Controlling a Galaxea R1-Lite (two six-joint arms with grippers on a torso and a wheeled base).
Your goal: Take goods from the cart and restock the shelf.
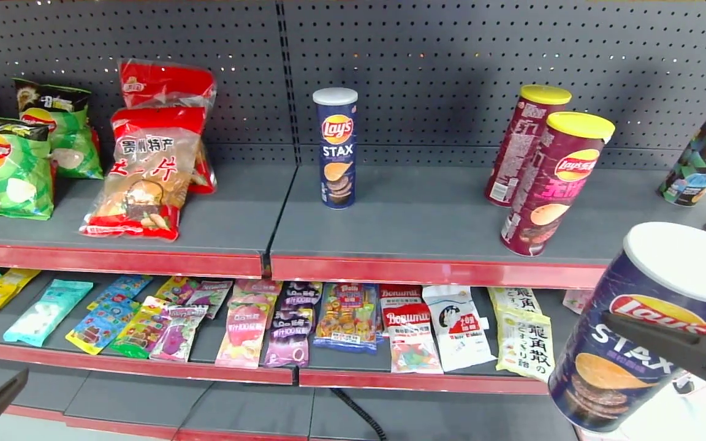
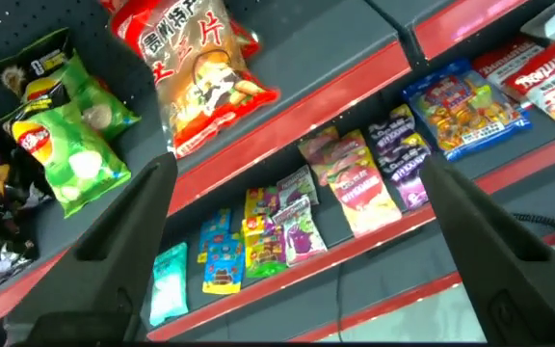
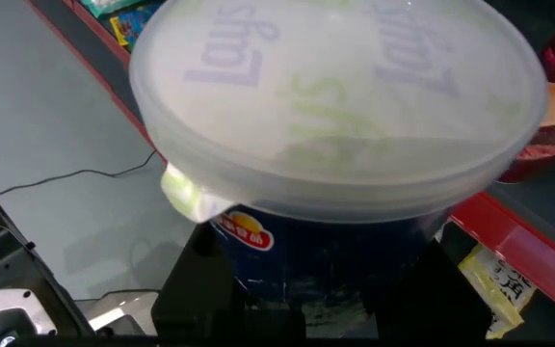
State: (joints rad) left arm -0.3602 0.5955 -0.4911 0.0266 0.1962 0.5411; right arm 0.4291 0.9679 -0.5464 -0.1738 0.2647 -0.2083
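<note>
My right gripper [image 1: 705, 352] is shut on a dark blue chip can with a white lid [image 1: 641, 324], held tilted in the air at the lower right, in front of the shelf edge. In the right wrist view the can's lid [image 3: 340, 96] is right before the camera. An identical blue can [image 1: 335, 147] stands upright mid-shelf on the upper shelf [image 1: 426, 214]. My left gripper [image 2: 297, 260] is open and holds nothing; it hangs low at the left, facing the shelves.
Two maroon cans with yellow lids [image 1: 552, 177] stand right of the blue one, with teal cans [image 1: 702, 147] at the far right. Red snack bags [image 1: 144, 165] and green chip bags [image 1: 19, 165] sit at the left. Candy packets [image 1: 267, 318] line the lower shelf.
</note>
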